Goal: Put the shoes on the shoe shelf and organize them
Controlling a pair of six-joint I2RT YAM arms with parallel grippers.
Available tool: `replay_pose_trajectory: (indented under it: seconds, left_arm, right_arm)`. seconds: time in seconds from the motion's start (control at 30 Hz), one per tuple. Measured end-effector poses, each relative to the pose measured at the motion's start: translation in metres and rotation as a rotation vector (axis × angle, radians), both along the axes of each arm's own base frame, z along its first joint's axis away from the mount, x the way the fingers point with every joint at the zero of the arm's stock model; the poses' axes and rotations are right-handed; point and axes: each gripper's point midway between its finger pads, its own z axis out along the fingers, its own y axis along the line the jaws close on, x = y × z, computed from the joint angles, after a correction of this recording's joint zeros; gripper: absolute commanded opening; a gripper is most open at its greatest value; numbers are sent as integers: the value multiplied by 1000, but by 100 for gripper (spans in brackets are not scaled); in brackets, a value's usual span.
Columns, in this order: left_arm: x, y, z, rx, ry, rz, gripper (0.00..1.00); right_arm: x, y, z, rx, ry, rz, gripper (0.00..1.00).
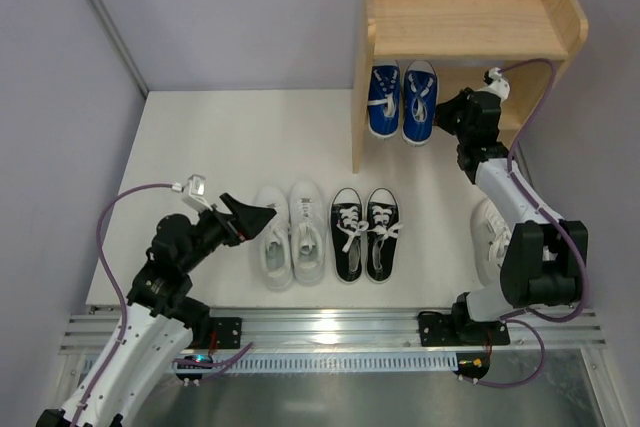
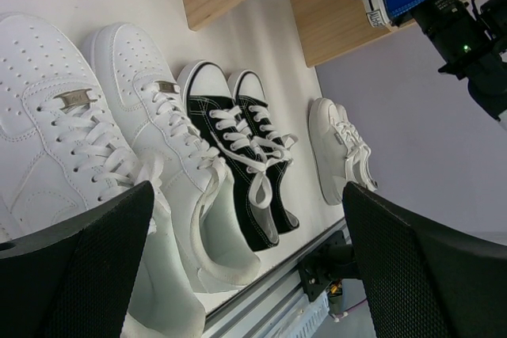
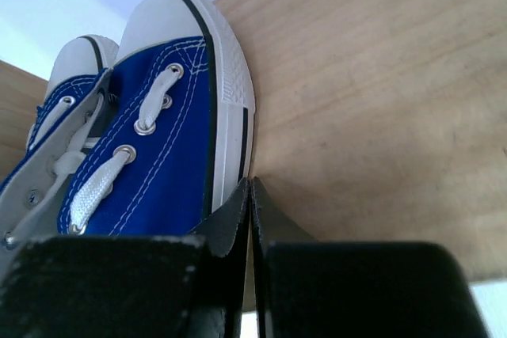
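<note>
**Writing.** You had nothing legible. Each of the white leather low-tops (image 2: pixel 55 140) carried a small metal lace tag (image 2: pixel 75 99), its lettering too fine to read. A heel patch on the blue canvas pair (image 1: pixel 401 100) showed in the left wrist view but was also unreadable.

**Shelf and contents.** The shoe shelf (image 1: pixel 470 12) held the blue canvas pair on its lower tier. The two shoes sat side by side, close to the shelf's left side panel.

**Off the shelf, on the table (image 1: pixel 200 147).**
- The black canvas pair (image 1: pixel 365 234) stood just in front of the shelf's left panel, toward the arm bases.
- The white leather low-tops stood farther left of the shelf, beside the black pair.
- A pair of smaller white lace-ups (image 2: pixel 341 148) lay in front of the shelf's right end.

**Tools.**
- Your right gripper (image 3: pixel 250 203) was under the shelf's top board with its fingers pressed together and nothing between them.
- Its tips sat at the side of the nearer blue shoe. You could not tell whether they were touching or just beside it.
- Your left gripper (image 1: pixel 258 217) was spread wide and held nothing. It hung at the toe end of the white leather low-tops, well apart from the shelf.

**Hard to see.**
- In the top view the right arm (image 1: pixel 520 217) covered most of the smaller white lace-ups.
- The top board hid the back of the shelf's lower tier.
</note>
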Motion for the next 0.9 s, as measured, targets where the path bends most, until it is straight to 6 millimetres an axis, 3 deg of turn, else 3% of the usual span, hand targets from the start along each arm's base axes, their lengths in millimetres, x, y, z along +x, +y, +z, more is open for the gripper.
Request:
replay_pose_trajectory:
  seconds: [0.23, 0.57, 0.63, 0.67, 0.73, 0.87, 0.9]
  left_arm:
    - [-2, 1, 0, -1, -2, 2, 100]
    - [-2, 1, -6, -7, 20, 4, 100]
    - [-2, 1, -6, -8, 21, 4, 100]
    - [-2, 0, -6, -9, 22, 4, 100]
    - [-2, 0, -6, -11, 21, 3, 100]
    - [1, -2, -10, -15, 24, -4, 100]
    - [2, -3, -11, -16, 26, -7, 100]
  right_arm:
    - [15, 14, -1, 37, 2, 127, 4]
    - [13, 19, 0, 27, 0, 172, 7]
    - [6, 19, 1, 17, 15, 163, 20]
    - [1, 19, 1, 8, 26, 154, 32]
    - [-14, 13, 5, -19, 38, 106, 37]
    - [-44, -14, 10, -84, 86, -42, 37]
    - [-48, -23, 11, -98, 95, -87, 31]
